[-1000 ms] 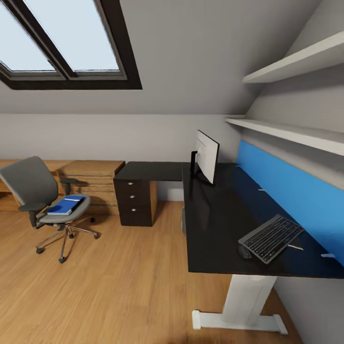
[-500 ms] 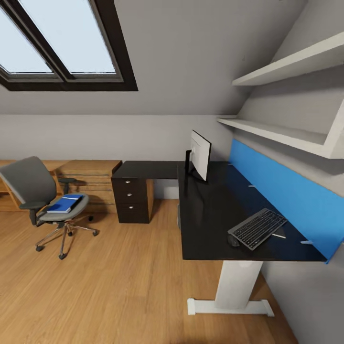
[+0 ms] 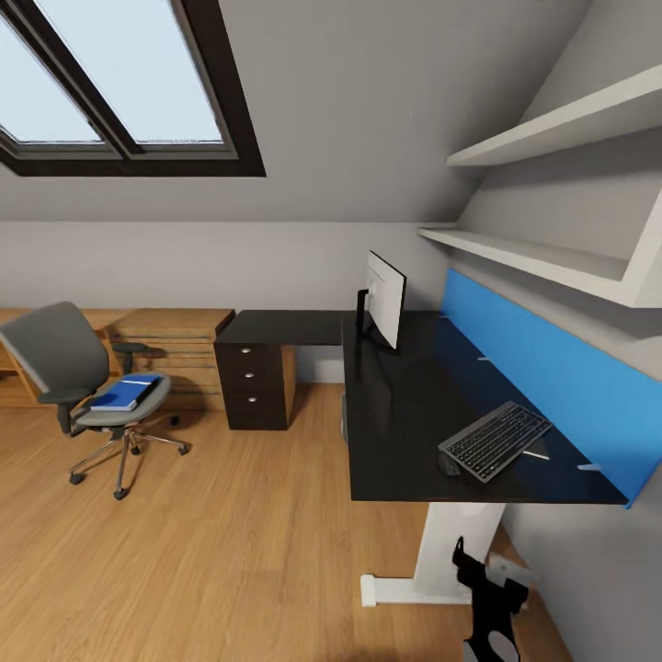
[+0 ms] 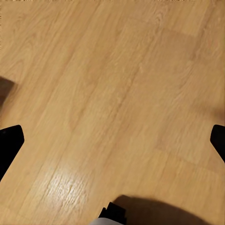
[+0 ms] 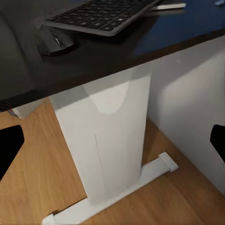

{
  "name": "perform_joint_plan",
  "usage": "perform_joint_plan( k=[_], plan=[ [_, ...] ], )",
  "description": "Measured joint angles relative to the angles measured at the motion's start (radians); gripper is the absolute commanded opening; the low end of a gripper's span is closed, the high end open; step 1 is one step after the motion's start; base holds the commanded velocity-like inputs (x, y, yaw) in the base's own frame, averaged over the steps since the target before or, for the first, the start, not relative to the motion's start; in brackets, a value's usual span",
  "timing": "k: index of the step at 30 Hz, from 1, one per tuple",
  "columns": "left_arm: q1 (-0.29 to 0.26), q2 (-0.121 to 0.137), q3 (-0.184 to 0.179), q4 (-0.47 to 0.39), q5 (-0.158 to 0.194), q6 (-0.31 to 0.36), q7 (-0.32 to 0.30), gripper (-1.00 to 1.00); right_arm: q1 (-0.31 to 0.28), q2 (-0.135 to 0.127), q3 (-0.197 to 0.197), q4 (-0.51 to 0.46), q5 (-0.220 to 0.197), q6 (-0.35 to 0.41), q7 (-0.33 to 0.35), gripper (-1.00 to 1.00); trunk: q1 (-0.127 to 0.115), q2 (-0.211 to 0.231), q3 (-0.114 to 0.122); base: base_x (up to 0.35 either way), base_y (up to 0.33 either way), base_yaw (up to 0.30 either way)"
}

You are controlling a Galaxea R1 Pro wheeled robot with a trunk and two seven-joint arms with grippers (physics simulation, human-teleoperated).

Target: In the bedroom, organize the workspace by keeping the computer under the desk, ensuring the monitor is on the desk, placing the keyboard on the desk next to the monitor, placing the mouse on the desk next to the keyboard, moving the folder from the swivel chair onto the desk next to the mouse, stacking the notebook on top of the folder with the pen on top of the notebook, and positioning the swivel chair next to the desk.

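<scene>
Blue folder [image 3: 126, 393] lying flat on the seat of the swivel chair [image 3: 69, 372], far left of the head view, well apart from the worktop [image 3: 405, 414]. Thin pale strip, possibly the pen, across the folder's top; too small to say for sure. Wide stretch of bare plank floor [image 3: 230, 533] between chair and worktop edge, open all the way forward.

Monitor [image 3: 384, 299] upright at the far end of the black worktop, near the inner corner of the L. Keyboard [image 3: 495, 439] lying at an angle close to the near end, beside the blue back panel [image 3: 552, 382]. Mouse [image 5: 55, 45] just beside the keyboard's near corner, close to the front edge. Small pale stick [image 5: 168, 5] on the worktop just past the keyboard. Black 3-drawer unit [image 3: 251, 386] under the far wing, wooden dresser [image 3: 175, 349] beside it. 2 white shelves [image 3: 552, 129] above the panel on the right wall.

Right end effector [image 3: 489, 588] low at the bottom of the head view, in front of the white leg [image 5: 105, 140] and below the worktop's near edge, keyboard and mouse above it. Fingers spread wide apart, nothing between them. Left end effector [image 4: 112, 140] likewise spread wide, holding nothing, pointed down at bare floor.
</scene>
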Motion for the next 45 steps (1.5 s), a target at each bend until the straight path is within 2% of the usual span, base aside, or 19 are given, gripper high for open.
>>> perform_joint_plan(
  k=[1,4,6,7,12,17,18,20,21,22,24,28,31,37,45],
  plan=[
    [0.000,0.000,0.000,0.000,0.000,0.000,0.001,1.00,0.000,-0.001,0.000,-0.034,0.001,0.037,-0.005,1.00,0.000,0.000,0.000,0.000,0.000,0.000],
    [0.000,0.000,0.000,0.000,0.000,-0.001,0.002,1.00,0.000,-0.007,-0.001,-0.188,0.002,0.232,-0.021,1.00,0.000,0.000,0.000,0.000,0.000,0.000],
    [0.000,0.000,0.001,0.000,0.000,-0.001,0.002,1.00,0.000,-0.009,-0.001,-0.247,0.001,0.311,-0.023,1.00,0.000,0.000,0.000,0.000,0.000,0.000],
    [0.000,0.000,0.001,0.000,0.000,-0.001,0.002,1.00,0.000,-0.010,-0.001,-0.296,-0.002,0.377,-0.023,1.00,0.000,0.000,0.000,0.000,0.000,0.000],
    [0.000,0.000,0.001,0.000,0.000,-0.002,0.001,1.00,0.000,-0.011,-0.003,-0.478,-0.002,0.614,-0.025,1.00,0.000,0.000,0.000,0.000,0.000,0.000],
    [0.000,0.000,0.001,0.000,0.000,-0.002,-0.001,1.00,-0.003,-0.012,-0.010,-0.602,0.001,0.779,-0.023,1.00,0.000,0.000,0.000,0.000,0.000,0.000],
    [0.000,0.000,0.001,0.000,0.000,-0.002,-0.003,1.00,-0.023,-0.012,-0.012,-0.629,0.002,0.853,-0.022,1.00,0.000,0.000,0.000,0.000,0.000,0.000],
    [0.000,0.000,0.001,0.000,0.000,-0.002,-0.003,1.00,-0.086,-0.018,-0.015,-0.634,0.003,0.906,-0.022,1.00,0.000,0.000,0.000,0.000,0.000,0.000],
    [0.000,0.000,0.001,0.000,0.000,-0.002,-0.003,1.00,-0.107,-0.021,-0.017,-0.628,0.003,0.914,-0.022,1.00,0.000,0.000,0.000,0.000,0.000,0.000],
    [0.000,0.000,0.001,0.001,0.000,-0.003,-0.003,1.00,-0.170,-0.043,-0.035,-0.558,0.001,0.929,-0.016,1.00,0.000,0.000,0.000,0.000,0.000,0.000],
    [0.000,0.000,0.001,0.001,0.000,-0.003,-0.004,1.00,-0.219,-0.067,-0.054,-0.469,-0.004,0.933,-0.011,1.00,0.000,0.000,0.000,0.000,0.000,0.000],
    [0.000,-0.001,0.001,0.002,0.000,-0.004,-0.004,1.00,-0.304,-0.091,-0.072,-0.276,-0.008,0.902,-0.004,1.00,0.000,0.000,0.000,0.000,0.000,0.000],
    [0.000,-0.001,0.001,0.002,0.000,-0.004,-0.005,1.00,-0.331,-0.093,-0.072,-0.232,-0.011,0.886,-0.003,1.00,0.000,0.000,0.000,0.000,0.000,0.000],
    [0.000,-0.001,0.001,0.002,0.000,-0.005,-0.005,1.00,-0.346,-0.089,-0.067,-0.206,-0.012,0.877,-0.001,1.00,0.000,0.000,0.000,0.000,0.000,0.000],
    [0.000,-0.002,0.001,0.002,-0.001,-0.004,-0.005,1.00,-0.349,-0.073,-0.064,-0.199,-0.011,0.875,0.073,1.00,0.000,0.000,0.000,0.000,0.000,0.000]
  ],
)
